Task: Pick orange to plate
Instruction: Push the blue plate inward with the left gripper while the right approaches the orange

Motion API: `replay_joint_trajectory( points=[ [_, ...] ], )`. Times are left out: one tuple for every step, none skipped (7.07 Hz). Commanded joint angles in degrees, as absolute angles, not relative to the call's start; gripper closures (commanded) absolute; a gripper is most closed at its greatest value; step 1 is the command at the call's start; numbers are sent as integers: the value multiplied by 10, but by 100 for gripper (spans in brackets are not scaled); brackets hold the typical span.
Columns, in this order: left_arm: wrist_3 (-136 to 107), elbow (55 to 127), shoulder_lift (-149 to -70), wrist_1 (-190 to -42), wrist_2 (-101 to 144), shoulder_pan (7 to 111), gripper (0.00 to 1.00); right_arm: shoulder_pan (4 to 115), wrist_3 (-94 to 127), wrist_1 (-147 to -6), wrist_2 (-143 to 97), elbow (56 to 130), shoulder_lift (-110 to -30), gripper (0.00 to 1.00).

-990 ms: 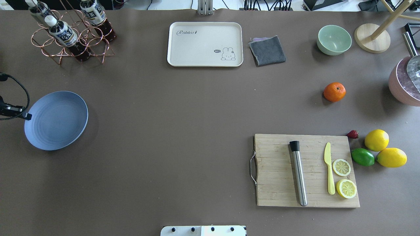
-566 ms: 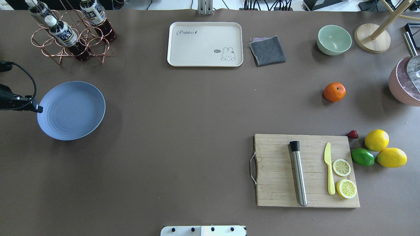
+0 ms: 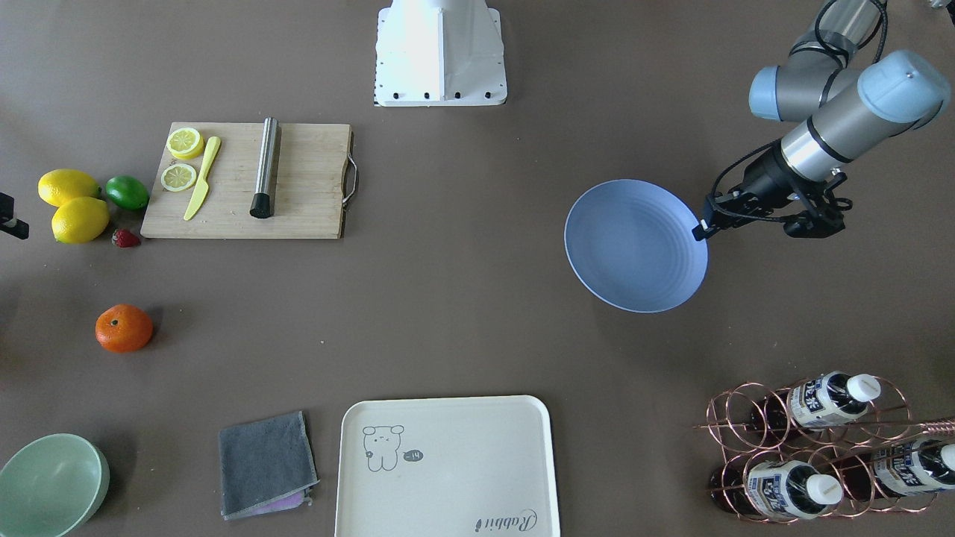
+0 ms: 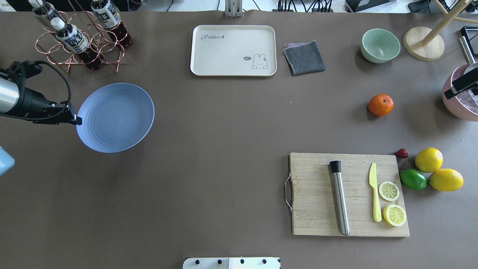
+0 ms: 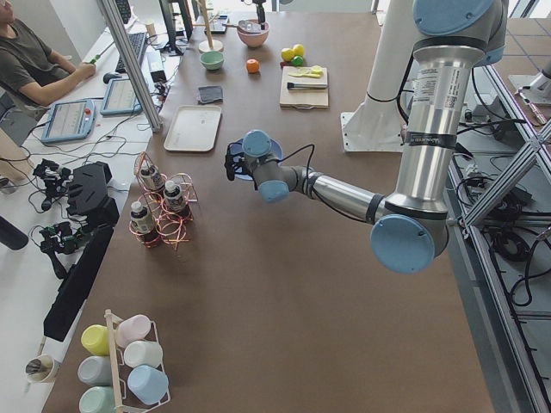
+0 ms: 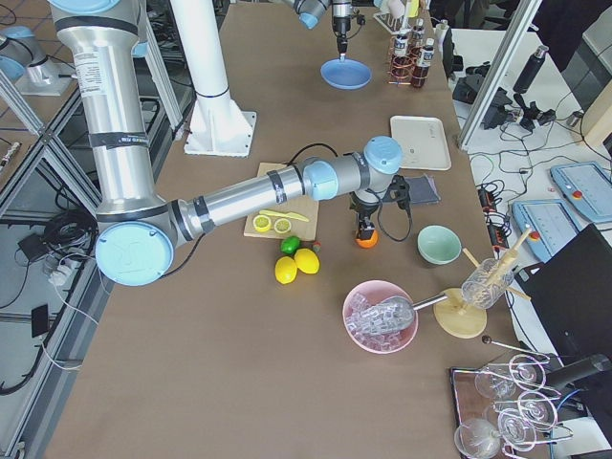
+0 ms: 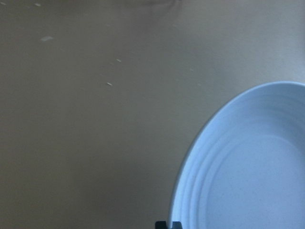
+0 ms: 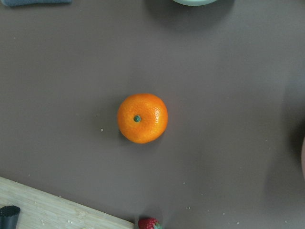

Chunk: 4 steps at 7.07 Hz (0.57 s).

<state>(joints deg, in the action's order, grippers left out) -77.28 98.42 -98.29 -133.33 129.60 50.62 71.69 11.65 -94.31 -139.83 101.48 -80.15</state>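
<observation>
The orange (image 4: 381, 104) sits alone on the brown table at the right, also centred in the right wrist view (image 8: 142, 118), stem dot up. My left gripper (image 4: 77, 120) is shut on the near-left rim of the blue-grey plate (image 4: 115, 117), which hangs slightly above the table on the left side; the facing camera shows the same grip (image 3: 700, 230) on the plate (image 3: 634, 246). Only a piece of my right gripper (image 4: 463, 84) shows at the right edge, well above and to the right of the orange. Its fingers are open.
A cutting board (image 4: 347, 194) with a metal muddler, yellow knife and lemon slices lies front right, beside two lemons (image 4: 428, 160), a lime (image 4: 413, 179) and a strawberry. Cream tray (image 4: 233, 50), grey cloth (image 4: 304, 58), green bowl (image 4: 380, 45), pink bowl (image 4: 461, 97) and bottle rack (image 4: 82, 37) line the back.
My left gripper has carried the plate rightward and a little farther back. Part of my right gripper has come into view at the right edge. The orange has not moved.
</observation>
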Motion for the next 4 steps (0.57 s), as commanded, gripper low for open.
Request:
replay_joint_trajectory(
  points=[
    [-864,1020,-1064,-1234,1191,410,100,676,128,-942,-1366,944,-722,0],
    [-880,1018,-1092,-1205,1137,358,100,653,129,-927,-1349,917,-701,0],
    [-903,1013,-1110,-1200,1096,310,100,638,166,-853,-1335,866,-689,0],
    [-916,999,-1127,-1199,1080,295,100,615,219,-766,-1330,818,-686,0]
  ],
)
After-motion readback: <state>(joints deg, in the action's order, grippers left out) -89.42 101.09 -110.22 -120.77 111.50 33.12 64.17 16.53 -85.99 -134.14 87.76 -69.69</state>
